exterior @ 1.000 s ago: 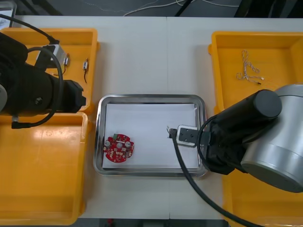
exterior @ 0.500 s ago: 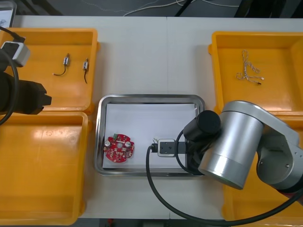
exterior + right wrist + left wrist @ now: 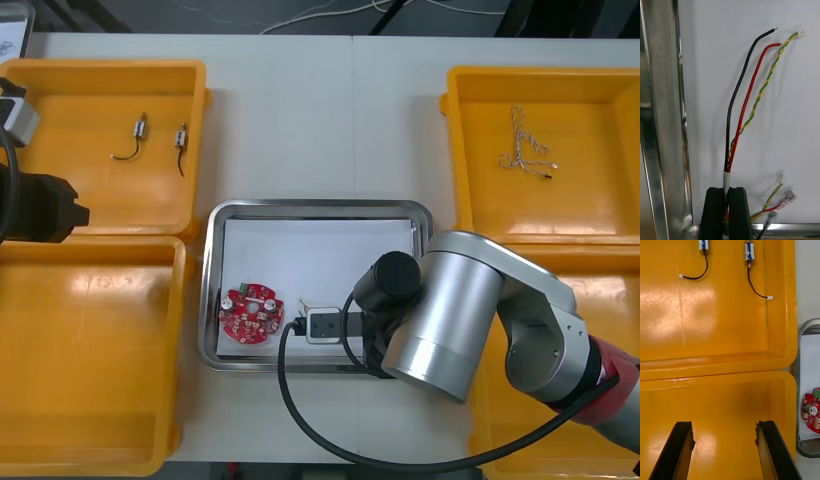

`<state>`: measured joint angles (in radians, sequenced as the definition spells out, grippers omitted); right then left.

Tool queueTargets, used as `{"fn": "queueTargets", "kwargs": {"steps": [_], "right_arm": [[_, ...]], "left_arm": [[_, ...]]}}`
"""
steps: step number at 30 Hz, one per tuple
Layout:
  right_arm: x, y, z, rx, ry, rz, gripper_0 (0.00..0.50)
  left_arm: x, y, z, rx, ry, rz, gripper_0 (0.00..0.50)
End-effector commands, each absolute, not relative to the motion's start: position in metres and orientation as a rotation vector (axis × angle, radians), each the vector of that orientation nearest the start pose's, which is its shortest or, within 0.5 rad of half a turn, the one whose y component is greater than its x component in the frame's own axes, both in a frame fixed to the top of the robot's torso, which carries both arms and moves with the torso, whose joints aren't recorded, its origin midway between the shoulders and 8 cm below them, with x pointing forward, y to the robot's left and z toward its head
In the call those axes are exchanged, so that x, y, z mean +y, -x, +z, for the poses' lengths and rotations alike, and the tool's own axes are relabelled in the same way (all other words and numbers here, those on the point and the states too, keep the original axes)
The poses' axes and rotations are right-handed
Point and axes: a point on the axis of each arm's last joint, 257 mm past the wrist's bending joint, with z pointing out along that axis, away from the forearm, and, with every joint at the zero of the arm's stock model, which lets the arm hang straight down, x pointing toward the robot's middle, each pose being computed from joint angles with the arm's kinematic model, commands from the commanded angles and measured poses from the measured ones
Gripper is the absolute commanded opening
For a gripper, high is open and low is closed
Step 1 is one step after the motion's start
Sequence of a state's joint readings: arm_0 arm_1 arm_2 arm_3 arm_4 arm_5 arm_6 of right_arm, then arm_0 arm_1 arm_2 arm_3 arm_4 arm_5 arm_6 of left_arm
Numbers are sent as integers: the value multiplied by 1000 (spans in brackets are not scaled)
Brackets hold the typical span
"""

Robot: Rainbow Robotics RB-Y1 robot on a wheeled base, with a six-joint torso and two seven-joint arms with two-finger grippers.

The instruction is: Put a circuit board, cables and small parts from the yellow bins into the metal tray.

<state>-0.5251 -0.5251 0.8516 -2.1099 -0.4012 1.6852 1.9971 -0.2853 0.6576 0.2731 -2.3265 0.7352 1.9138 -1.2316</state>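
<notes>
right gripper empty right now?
No, the right gripper is shut on a bundle of cables over the metal tray, at its white inside; the left gripper hangs open over a yellow bin.

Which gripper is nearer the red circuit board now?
Right. The right gripper is over the metal tray just beside the circuit board, jaws shut on cables. The left gripper is off over the left yellow bins, jaws open.
</notes>
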Motion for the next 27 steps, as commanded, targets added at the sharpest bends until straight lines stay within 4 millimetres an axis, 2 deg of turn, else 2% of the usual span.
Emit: {"fn": "queueTargets", "kwargs": {"steps": [1,2,4,6,14,20,27], "right_arm": [[-55,-364,-283,1887,1960,-357,219],[-55,-364,-284,1888,1962,-356,257],[-55,-363,-284,1888,1962,-356,426],[-55,-363,-284,1890,1964,-356,500],[-59,-367,-278,1914,1938,-365,500],[-64,-376,-263,1938,1908,-397,500],[-68,-380,-240,1962,1859,-385,500]], "left_arm": [[343,-406,-113,2485,-110,75,500],[345,-407,-114,2489,-109,75,500],[346,-416,-113,2476,-106,58,500],[346,-425,-112,2463,-125,49,500],[342,-460,-105,2443,-118,42,500],[336,-489,-99,2447,-118,93,500],[325,-526,-102,2418,-79,77,500]]}}
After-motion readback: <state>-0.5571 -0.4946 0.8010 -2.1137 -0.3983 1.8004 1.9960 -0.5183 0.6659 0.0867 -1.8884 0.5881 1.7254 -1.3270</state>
